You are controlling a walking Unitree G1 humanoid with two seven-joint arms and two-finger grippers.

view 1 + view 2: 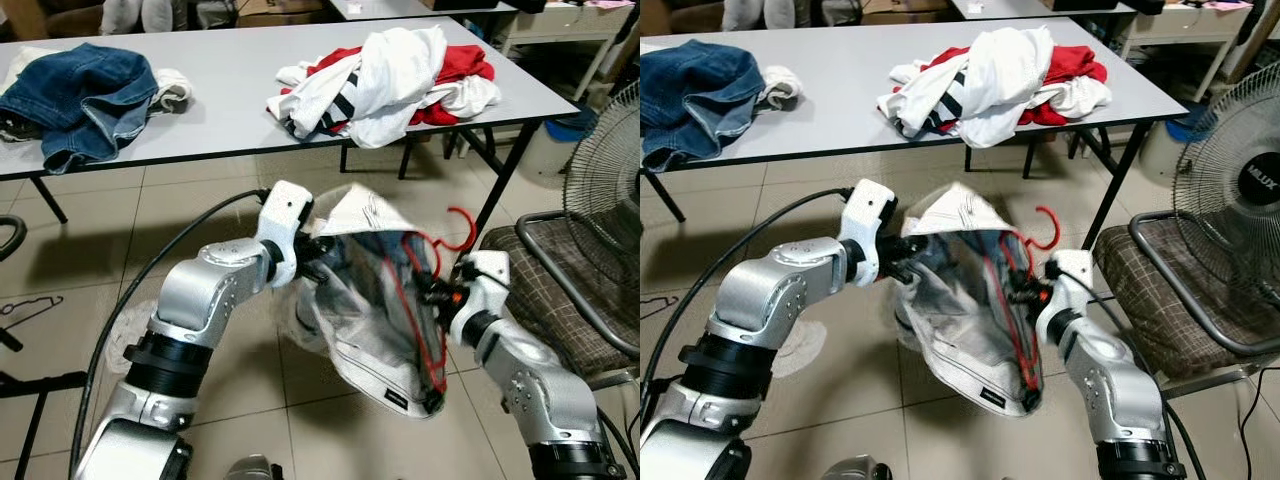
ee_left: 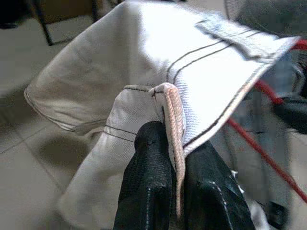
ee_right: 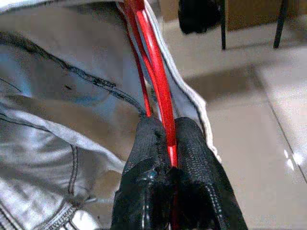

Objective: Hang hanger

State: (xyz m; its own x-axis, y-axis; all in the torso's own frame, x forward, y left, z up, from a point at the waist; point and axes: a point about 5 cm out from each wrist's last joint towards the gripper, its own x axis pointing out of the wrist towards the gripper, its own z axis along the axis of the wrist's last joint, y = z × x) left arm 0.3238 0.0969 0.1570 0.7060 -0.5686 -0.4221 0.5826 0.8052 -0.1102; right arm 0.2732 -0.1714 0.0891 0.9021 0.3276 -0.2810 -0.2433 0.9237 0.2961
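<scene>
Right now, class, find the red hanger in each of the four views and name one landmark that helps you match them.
Left eye view: red hanger inside the pale garment, centre right, hook up.
Right eye view: hanger near centre, same garment around it.
Left wrist view: red wire beyond the pinched hem.
Right wrist view: hanger clamped in the right gripper.
Landmark: the pale garment.

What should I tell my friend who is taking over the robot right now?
Left gripper: jaws shut on a hem of the pale grey-white fabric garment, held up above the tiled floor.
Right gripper: jaws shut on the red wire hanger, which sits partly inside the garment, hook sticking out.
Done: both are gripped.
Left: seat the garment on the hanger, then hang it. No rail is in sight.
</scene>
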